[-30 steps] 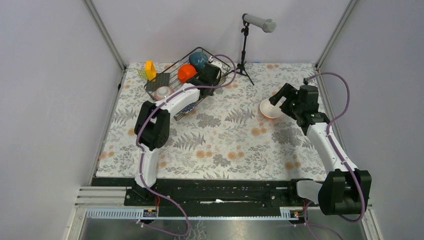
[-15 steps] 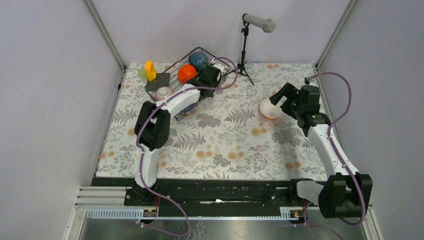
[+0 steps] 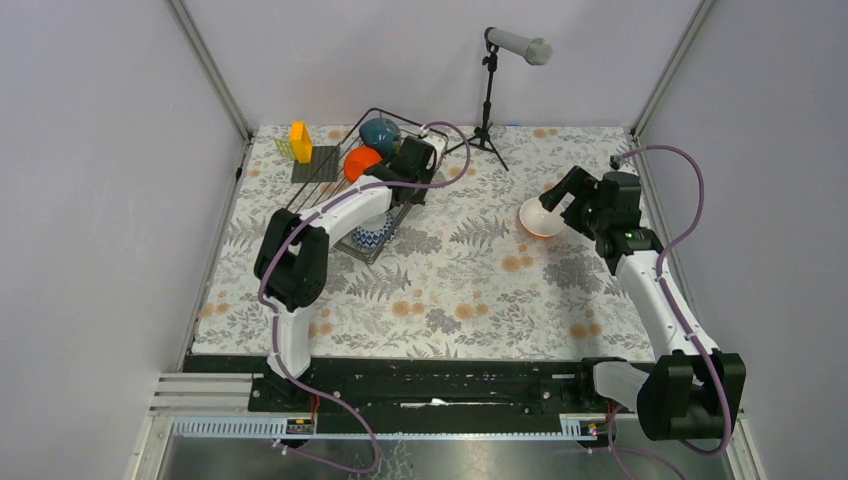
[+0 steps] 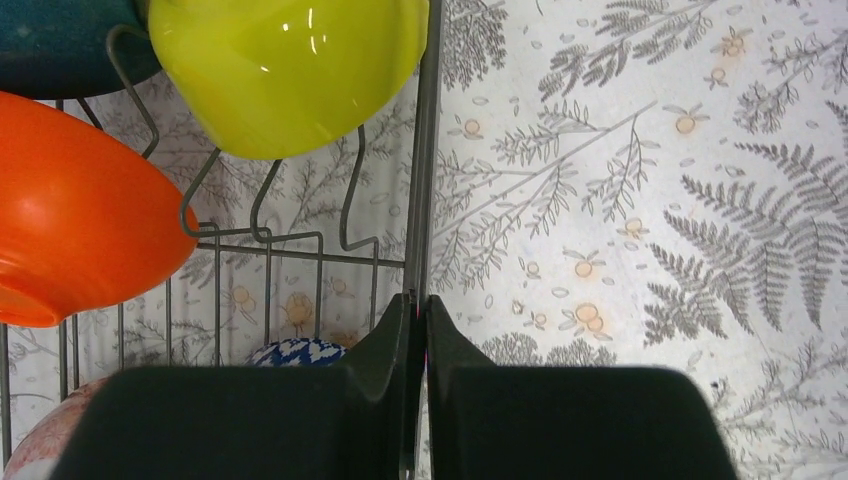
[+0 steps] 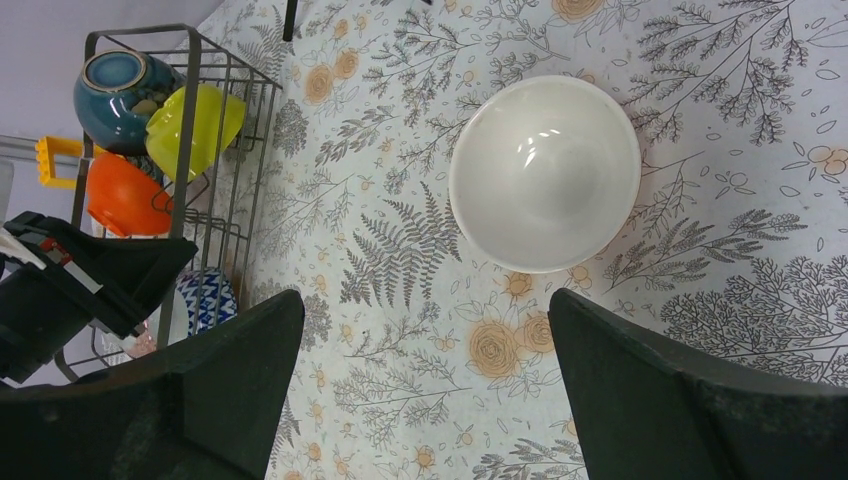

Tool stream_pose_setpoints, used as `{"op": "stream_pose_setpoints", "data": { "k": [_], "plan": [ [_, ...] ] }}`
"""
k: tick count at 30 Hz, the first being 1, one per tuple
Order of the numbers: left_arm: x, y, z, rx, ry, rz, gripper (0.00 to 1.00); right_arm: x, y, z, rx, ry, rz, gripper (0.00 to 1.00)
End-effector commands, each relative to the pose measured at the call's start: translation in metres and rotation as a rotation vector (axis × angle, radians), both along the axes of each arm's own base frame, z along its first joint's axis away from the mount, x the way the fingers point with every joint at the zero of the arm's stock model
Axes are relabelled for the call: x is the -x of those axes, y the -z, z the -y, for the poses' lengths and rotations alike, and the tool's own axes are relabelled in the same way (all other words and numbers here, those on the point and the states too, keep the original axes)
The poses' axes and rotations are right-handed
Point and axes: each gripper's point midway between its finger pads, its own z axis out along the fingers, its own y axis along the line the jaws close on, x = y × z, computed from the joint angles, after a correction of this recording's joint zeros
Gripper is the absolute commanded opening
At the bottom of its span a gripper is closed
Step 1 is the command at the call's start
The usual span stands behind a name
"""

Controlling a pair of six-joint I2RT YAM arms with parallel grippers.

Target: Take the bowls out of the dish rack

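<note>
The dark wire dish rack [image 3: 333, 188] stands at the back left, turned at an angle. My left gripper [image 3: 408, 163] is shut on its rim wire [image 4: 424, 150], the jaws pinched round the wire [image 4: 418, 305]. In the rack are a yellow-green bowl [image 4: 290, 70], an orange bowl [image 4: 70, 230], a teal bowl [image 4: 50, 40], a blue-and-white bowl [image 4: 295, 352] and a pink speckled bowl [image 4: 35, 452]. A second orange bowl [image 3: 542, 217], white inside [image 5: 545, 170], sits upright on the table at the right. My right gripper [image 5: 425, 390] is open and empty just near of it.
A yellow-orange block piece [image 3: 300, 140] and a flat dark square plate [image 3: 318, 163] lie left of the rack. A microphone on a black stand [image 3: 488, 100] is at the back centre. The floral tablecloth [image 3: 450, 280] spreads between the arms.
My left gripper has swung the rack round and pulled its near end toward the table's middle, uncovering the dark square plate. The right arm has barely moved.
</note>
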Motion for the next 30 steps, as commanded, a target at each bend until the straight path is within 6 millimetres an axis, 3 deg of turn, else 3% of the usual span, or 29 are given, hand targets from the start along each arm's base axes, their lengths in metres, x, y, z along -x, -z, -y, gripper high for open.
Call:
{"op": "stream_pose_setpoints", "data": {
  "k": [1,7,16,18,22,23,28,30],
  "plan": [
    [0.029,-0.020,-0.006,0.036,0.011,-0.034,0.00,0.003,-0.010,-0.003,-0.011,-0.021,0.033,1.00],
    [0.052,-0.027,-0.009,0.060,0.012,-0.052,0.00,0.002,-0.007,-0.006,-0.024,-0.029,0.022,1.00],
    [0.087,-0.014,-0.001,0.088,0.011,-0.089,0.07,0.001,-0.005,-0.008,-0.026,-0.044,0.015,1.00],
    [0.092,-0.018,0.000,0.111,0.003,-0.081,0.17,0.002,-0.006,-0.010,-0.027,-0.061,0.019,1.00],
    [0.098,-0.041,0.005,0.187,0.007,-0.022,0.52,0.002,-0.007,-0.011,-0.021,-0.072,0.027,1.00],
    [0.097,-0.058,0.002,0.223,-0.018,0.031,0.65,0.001,-0.009,-0.011,-0.019,-0.075,0.030,1.00],
    [0.084,-0.097,-0.019,0.289,-0.148,0.185,0.94,0.001,-0.011,-0.012,-0.020,-0.080,0.038,1.00],
    [0.073,-0.111,-0.031,0.333,-0.227,0.231,0.99,0.001,-0.010,-0.013,-0.023,-0.085,0.038,1.00]
  ]
}}
